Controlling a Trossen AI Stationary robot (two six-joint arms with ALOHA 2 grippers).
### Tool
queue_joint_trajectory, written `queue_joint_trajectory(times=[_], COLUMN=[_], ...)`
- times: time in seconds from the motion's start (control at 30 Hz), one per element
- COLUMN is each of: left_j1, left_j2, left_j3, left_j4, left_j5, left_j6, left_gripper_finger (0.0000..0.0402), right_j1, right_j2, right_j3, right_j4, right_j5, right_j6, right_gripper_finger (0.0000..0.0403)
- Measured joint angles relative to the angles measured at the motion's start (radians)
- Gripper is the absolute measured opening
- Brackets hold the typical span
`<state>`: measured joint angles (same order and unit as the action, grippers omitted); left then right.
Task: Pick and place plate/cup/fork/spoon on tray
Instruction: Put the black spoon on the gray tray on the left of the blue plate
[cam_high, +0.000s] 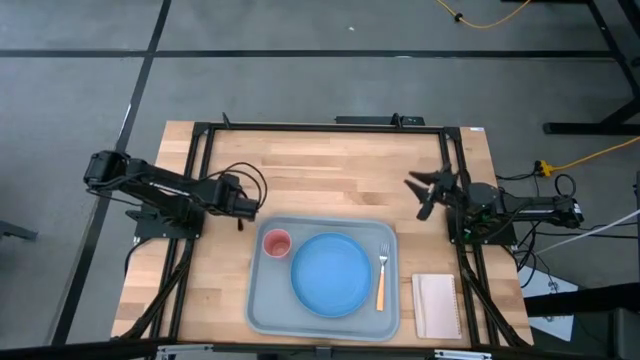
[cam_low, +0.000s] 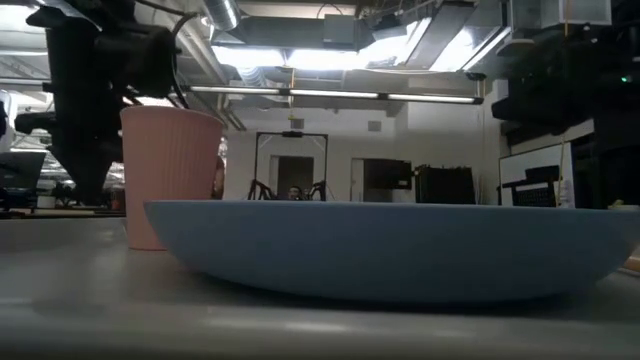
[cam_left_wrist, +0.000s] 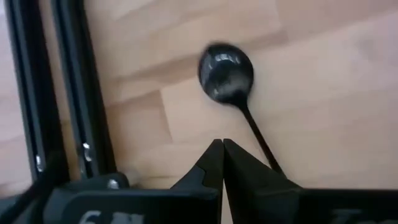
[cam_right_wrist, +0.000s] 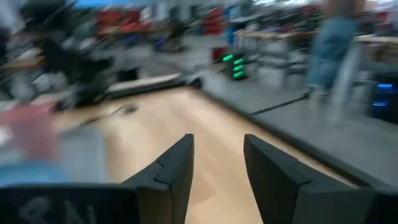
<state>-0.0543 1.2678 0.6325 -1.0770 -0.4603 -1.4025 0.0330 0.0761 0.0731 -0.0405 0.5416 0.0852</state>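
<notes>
Spoon lies on bare wood beside the tray, just ahead of my pinched-shut left gripper; thin, stiff, probably slippery, so I'd pinch mid-handle. Right gripper waits open.

Bare wood table beyond tray; tray itself crowded by cup, plate, fork.

A grey floor crossed by dark lines surrounds the wooden table; bright ceiling lights illuminate the room.
</notes>
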Motion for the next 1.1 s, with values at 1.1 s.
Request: queue_joint_trajectory(times=[1.1], left_j1=[0.379], left_j2=[-0.045], left_j3=[-0.205], left_j4=[0.576], left_j5=[0.078], left_j6=[0.337], left_gripper_finger=[0.0], right_j1=[0.0], right_j2=[0.003], right_j3=[0.0], right_j4=[-0.109], right_j5=[0.042], right_j6=[0.169], right_gripper_finger=[0.0145])
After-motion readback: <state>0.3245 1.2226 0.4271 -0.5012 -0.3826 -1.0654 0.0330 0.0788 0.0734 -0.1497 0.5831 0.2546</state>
